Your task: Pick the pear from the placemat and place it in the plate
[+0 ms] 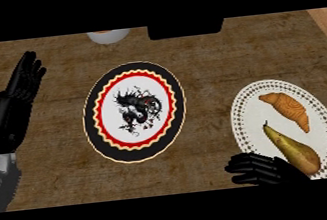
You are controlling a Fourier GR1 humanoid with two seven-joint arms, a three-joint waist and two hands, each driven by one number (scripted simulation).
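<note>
1. I see the brown, rough-grained wooden desk (213, 61) with lighter wood strips along its left and right edges; a wide bare stretch lies between the two round pieces and across the top.
2. At the far edge sit a white cup-like object (108, 36) and a black block (185, 28), both cut off by the view.
3. The round plate with black rim, red scalloped ring and dragon picture (135, 111) lies at centre.
4. The white lacy round placemat (285, 128) at right carries a golden croissant (288, 110) and the brownish-yellow pear (293, 149).
5. My right hand (264, 168), fingers curled, is just beside the pear's lower end; I cannot tell whether it touches.
6. My left hand (24, 79) rests open at the left edge, fingers up.
</note>
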